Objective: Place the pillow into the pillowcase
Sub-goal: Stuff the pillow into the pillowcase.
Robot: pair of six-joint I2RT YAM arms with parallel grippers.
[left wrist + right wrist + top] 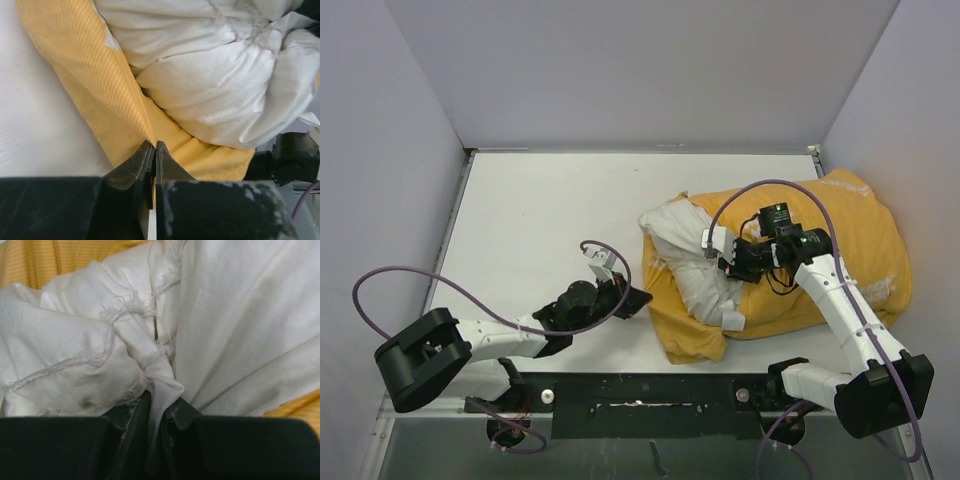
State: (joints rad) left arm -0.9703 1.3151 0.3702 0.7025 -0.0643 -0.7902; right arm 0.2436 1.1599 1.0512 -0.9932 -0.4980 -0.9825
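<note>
Pillow partly inside pillowcase | left jaws clamp pillowcase edge | right jaws clamp pillow

Left arm low, reaching forward-right. left tool: jaws pressed together, pinching pillowcase edge. Right arm bent, forearm angled up, wrist turned left. right tool: jaws nearly together, clamping a pillow fold.

The white table carries the yellow pillowcase at its right, pillow partly inside
</note>
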